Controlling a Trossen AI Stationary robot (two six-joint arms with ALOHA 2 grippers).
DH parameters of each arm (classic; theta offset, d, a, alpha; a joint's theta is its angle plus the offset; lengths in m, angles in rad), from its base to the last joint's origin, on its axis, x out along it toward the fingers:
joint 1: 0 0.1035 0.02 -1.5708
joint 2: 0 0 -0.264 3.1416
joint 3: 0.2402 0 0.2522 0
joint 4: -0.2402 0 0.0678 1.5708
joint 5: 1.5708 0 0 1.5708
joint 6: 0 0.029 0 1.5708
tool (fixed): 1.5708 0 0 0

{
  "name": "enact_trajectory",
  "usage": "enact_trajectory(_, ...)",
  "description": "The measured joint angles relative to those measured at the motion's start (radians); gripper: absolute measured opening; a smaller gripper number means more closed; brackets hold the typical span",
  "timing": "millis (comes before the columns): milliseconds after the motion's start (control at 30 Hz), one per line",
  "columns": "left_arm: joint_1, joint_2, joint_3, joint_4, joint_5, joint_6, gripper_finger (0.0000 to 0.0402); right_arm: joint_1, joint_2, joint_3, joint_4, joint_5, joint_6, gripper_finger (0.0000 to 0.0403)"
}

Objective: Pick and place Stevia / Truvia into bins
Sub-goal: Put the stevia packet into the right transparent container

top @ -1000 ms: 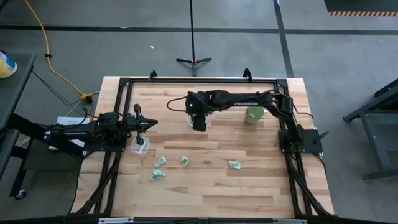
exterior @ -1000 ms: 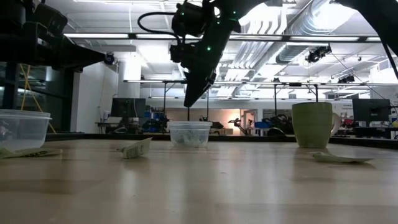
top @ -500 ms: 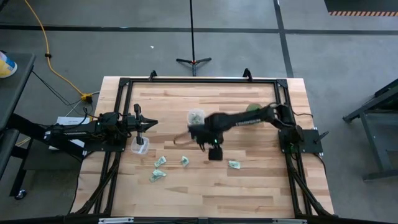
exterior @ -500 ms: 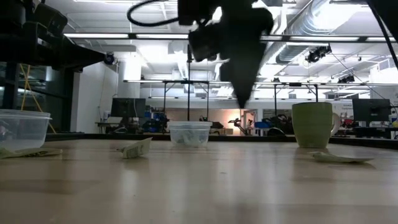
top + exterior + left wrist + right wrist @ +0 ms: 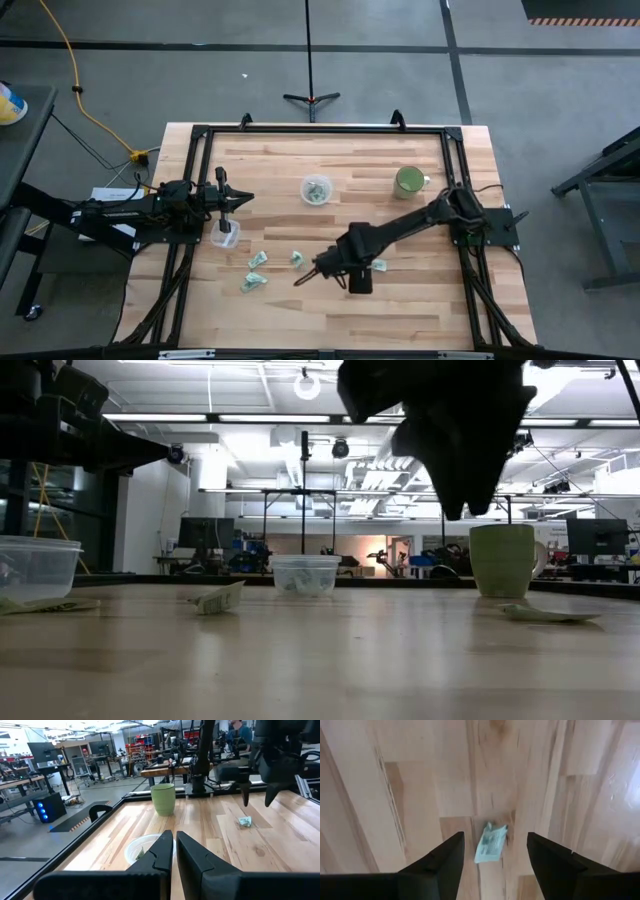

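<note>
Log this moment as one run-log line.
right pincer: open, above loose sachet | left pincer: shut, waiting over left bin | sachets in middle bin

Four cams: overhead, table-level, one per wrist.
The table (image 5: 400, 300) is seen straight down from high; the sachet (image 5: 490, 843) under the right gripper (image 5: 495, 865) is caught close, and from the left wrist (image 5: 245, 821) too.

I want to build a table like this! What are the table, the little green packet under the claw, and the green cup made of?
Light striped table: wood planks, smooth finish, grain and seams show.
Small green-and-white packet: probably thin paper, creased and crumpled.
Solid green round cup: can't tell; matte and opaque, maybe ceramic or plastic.
</note>
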Motion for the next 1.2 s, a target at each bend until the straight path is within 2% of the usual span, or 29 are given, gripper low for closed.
enact_trajectory(200, 0.0, 0.0, 0.0, 0.0, 0.0, 0.0, 0.006, 0.004, -0.002, -0.023, 0.005, -0.003, 0.047, 0.0206)
enact_trajectory(367, 0.0, 0.0, 0.0, 0.0, 0.0, 0.0, 0.0061, -0.017, 0.001, -0.123, -0.015, -0.118, 0.058, 0.0206)
enact_trajectory(433, 0.0, 0.0, 0.0, 0.0, 0.0, 0.0, 0.006, -0.026, -0.004, -0.16, -0.007, -0.132, 0.064, 0.0207)
enact_trajectory(600, 0.0, 0.0, 0.0, 0.0, 0.0, 0.0, 0.006, -0.036, -0.008, -0.26, 0.127, -0.118, 0.023, 0.0207)
enact_trajectory(833, 0.0, 0.0, 0.0, 0.0, 0.0, 0.0, 0.006, -0.05, -0.012, -0.371, 0.199, -0.195, 0.031, 0.0201)
enact_trajectory(1033, 0.0, 0.0, 0.0, 0.0, 0.0, 0.0, 0.006, -0.05, -0.013, -0.386, 0.222, -0.182, 0.006, 0.0175)
enact_trajectory(1200, 0.0, 0.0, 0.0, 0.0, 0.0, 0.0, 0.0061, -0.051, -0.013, -0.389, 0.269, -0.179, -0.044, 0.012)
